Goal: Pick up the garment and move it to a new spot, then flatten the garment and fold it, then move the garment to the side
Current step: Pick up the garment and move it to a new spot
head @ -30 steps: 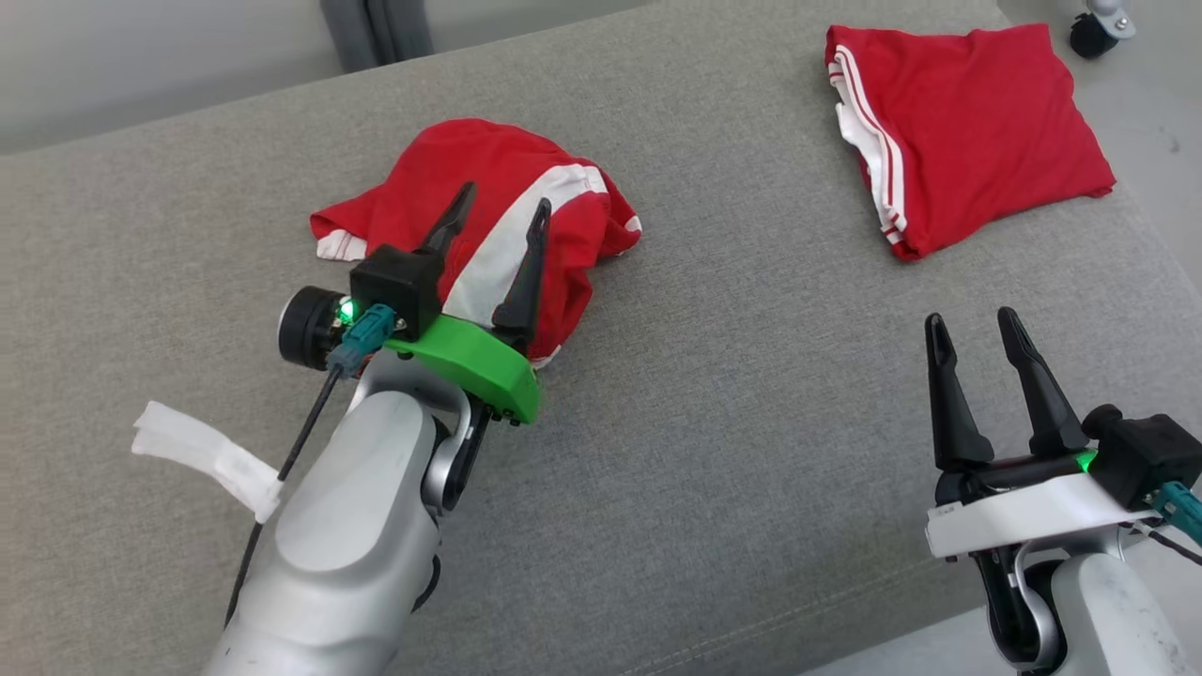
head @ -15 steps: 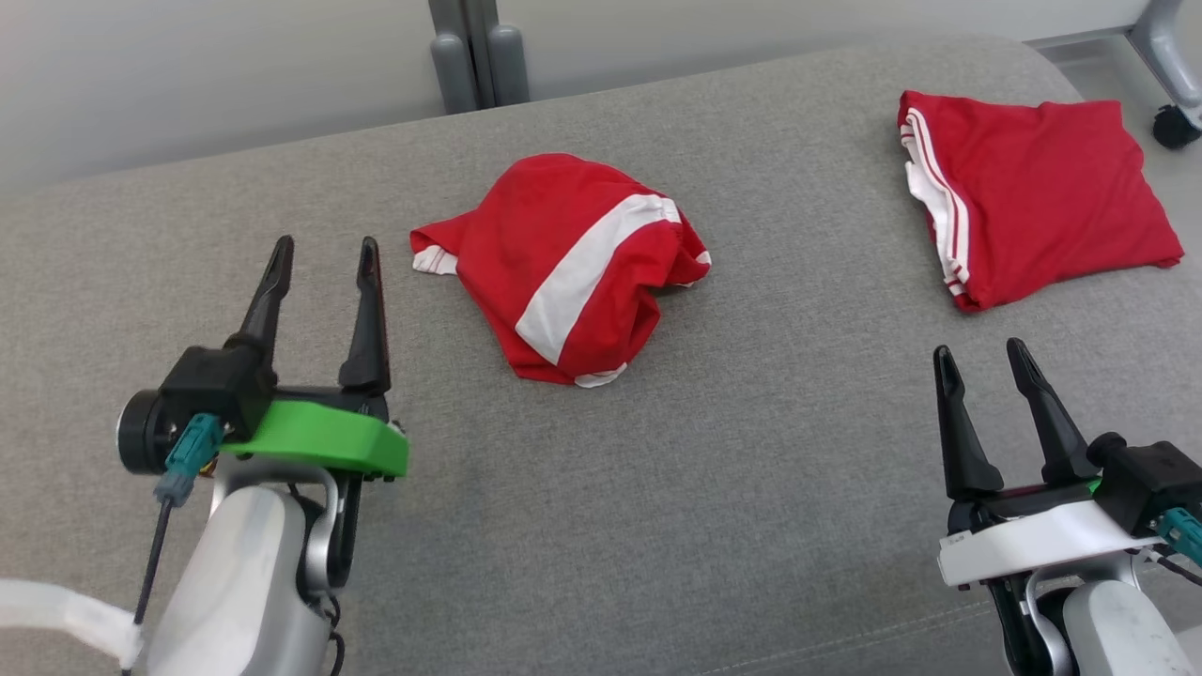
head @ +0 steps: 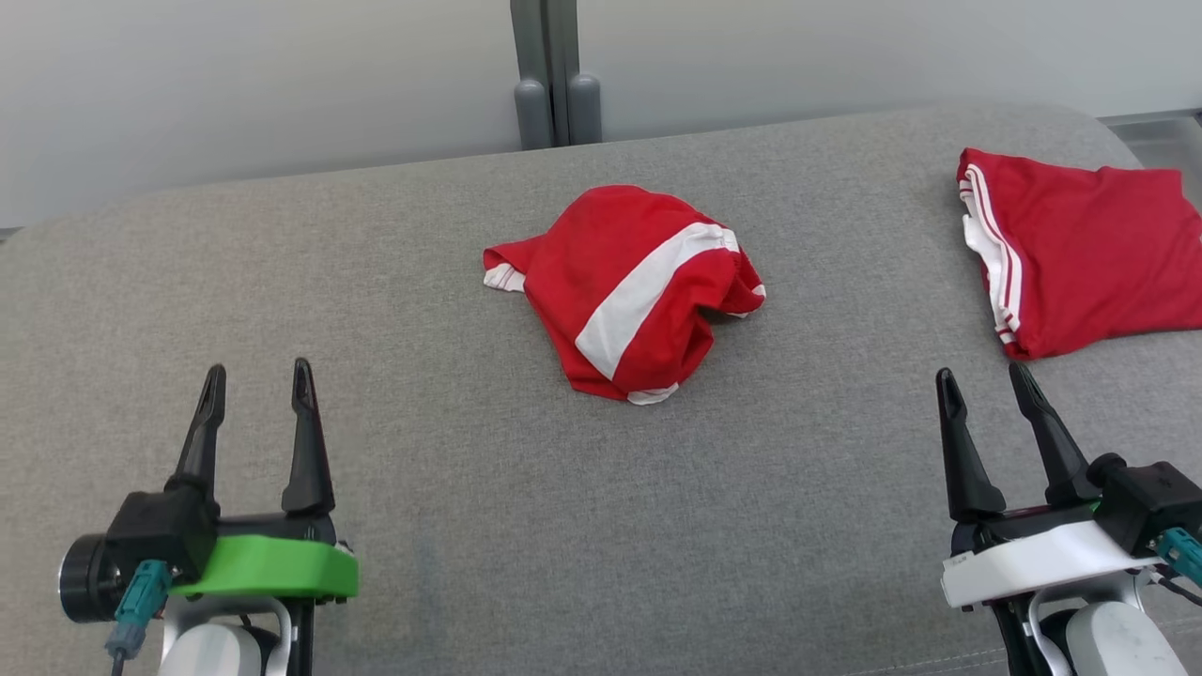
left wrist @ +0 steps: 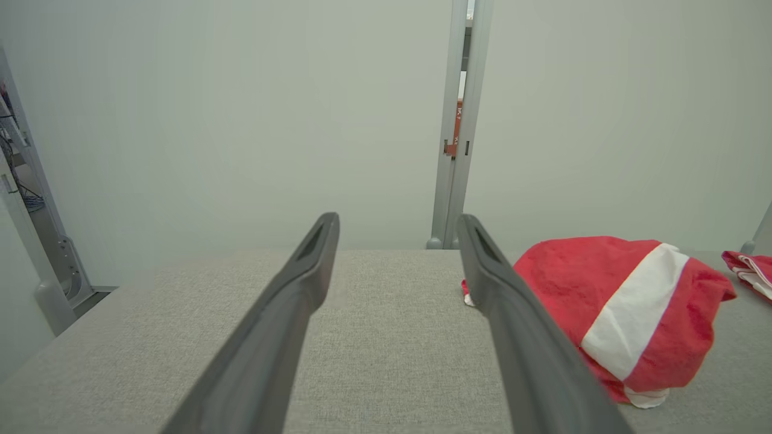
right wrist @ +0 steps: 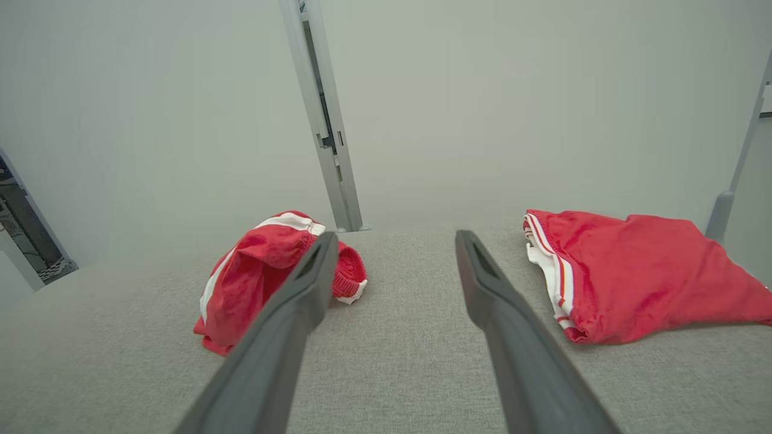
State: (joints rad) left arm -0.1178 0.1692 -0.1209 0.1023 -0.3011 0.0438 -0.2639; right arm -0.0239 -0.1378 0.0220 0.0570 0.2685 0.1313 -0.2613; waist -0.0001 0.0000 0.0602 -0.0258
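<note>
Though flattish overhead, garment [head: 620, 282] humped wrist-side.

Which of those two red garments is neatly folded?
The right-hand garment, lying flat with thin white edge stripes; the middle garment is a crumpled heap with one broad white band.

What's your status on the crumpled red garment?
Left gripper open, empty. Right gripper open, empty. Crumpled red garment loose on grey cushion ahead. Folded red garment apart, far right.
</note>
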